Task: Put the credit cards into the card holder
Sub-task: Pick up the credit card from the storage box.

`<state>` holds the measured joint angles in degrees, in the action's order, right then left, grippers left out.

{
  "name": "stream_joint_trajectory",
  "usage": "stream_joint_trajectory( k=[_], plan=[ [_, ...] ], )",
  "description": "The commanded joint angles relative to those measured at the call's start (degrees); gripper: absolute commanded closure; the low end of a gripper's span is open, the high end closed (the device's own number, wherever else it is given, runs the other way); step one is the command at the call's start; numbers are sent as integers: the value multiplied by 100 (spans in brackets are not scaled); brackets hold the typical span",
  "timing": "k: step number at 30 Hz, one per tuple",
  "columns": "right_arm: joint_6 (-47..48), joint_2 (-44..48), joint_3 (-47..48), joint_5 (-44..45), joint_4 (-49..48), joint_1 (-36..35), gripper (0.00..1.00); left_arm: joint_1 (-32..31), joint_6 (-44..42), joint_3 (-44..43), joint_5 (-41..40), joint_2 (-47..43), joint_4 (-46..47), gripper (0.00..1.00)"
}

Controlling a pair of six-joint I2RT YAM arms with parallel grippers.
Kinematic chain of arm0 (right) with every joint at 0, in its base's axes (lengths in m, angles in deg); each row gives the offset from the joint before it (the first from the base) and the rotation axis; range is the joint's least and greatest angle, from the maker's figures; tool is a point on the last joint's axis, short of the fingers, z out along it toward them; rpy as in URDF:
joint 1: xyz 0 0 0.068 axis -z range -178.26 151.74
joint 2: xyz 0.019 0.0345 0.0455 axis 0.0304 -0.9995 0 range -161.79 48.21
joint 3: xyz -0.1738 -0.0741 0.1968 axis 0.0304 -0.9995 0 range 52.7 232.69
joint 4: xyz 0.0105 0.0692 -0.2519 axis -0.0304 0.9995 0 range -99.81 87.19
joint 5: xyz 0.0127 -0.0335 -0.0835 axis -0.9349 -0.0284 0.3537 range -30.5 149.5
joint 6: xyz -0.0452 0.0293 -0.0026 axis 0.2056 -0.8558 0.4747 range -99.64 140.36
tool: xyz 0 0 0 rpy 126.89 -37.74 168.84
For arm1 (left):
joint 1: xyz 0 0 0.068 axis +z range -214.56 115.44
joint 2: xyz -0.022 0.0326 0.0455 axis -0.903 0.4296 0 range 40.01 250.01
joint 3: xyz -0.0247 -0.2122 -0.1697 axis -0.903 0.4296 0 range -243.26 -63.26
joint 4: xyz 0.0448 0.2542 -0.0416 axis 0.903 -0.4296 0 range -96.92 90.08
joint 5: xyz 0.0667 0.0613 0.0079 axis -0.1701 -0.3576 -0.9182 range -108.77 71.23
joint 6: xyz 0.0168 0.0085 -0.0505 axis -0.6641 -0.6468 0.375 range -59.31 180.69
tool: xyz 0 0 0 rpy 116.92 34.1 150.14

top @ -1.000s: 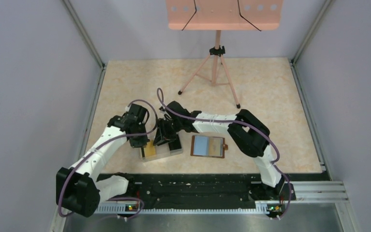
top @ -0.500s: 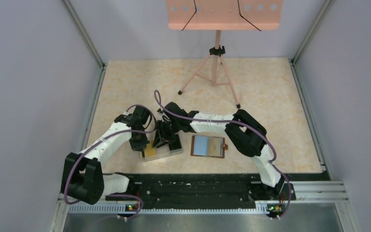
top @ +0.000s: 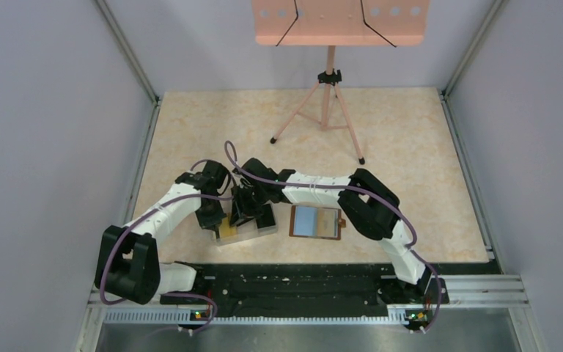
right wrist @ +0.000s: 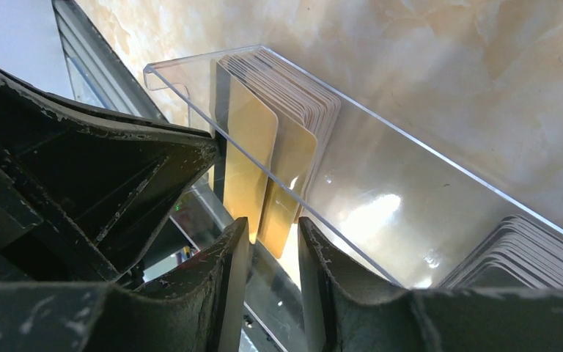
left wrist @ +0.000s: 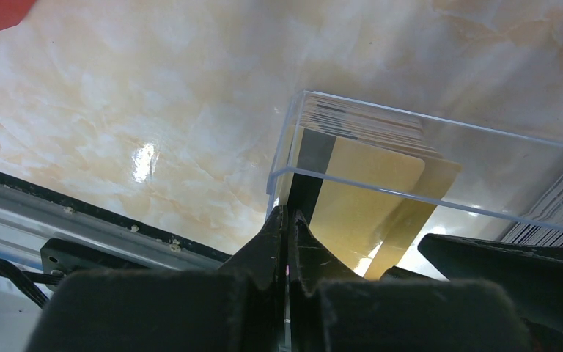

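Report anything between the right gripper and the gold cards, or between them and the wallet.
The clear plastic tray's long wall crosses in front of the tilted gold cards, at the tips of the right gripper. Between the tray and the open brown leather wallet, nothing visible intervenes.

left gripper [left wrist: 287, 218] and right gripper [right wrist: 273, 229] crowd clear tray [left wrist: 484, 167], card holder [top: 315, 221] beside, tripod [top: 328, 110] well behind

Top view: left gripper [top: 212, 219] and right gripper [top: 246, 215] cover much of the clear tray [top: 267, 229]; the credit cards [top: 227, 232] in it are too small to count. Music stand [top: 341, 22] cut by top edge. Right wrist view: second card stack [right wrist: 535, 253] runs off lower right; whether the fingers [right wrist: 227, 293] touch a gold card is unclear.
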<state>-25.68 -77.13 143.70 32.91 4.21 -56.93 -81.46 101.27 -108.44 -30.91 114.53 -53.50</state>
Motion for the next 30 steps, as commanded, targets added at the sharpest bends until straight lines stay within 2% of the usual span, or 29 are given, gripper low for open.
stream_joint_trajectory(
  k=[1,7,12,14,20,30],
  plan=[
    [210,-345,212,434,524,-107,68,39,28,30,-128,61,142,100],
    [208,-465,204,423,498,-154,68,38,-3,43,-46,96,177,100],
    [8,-522,-29,214,35,-150,72,39,-26,41,-8,97,190,100],
    [-65,-513,-108,158,-96,-145,76,39,-41,45,1,105,197,100],
    [-105,-367,-230,167,-161,-134,100,38,-50,38,3,110,191,100],
    [-134,198,-531,244,-247,-44,100,43,-98,18,4,73,187,100]
  ],
)
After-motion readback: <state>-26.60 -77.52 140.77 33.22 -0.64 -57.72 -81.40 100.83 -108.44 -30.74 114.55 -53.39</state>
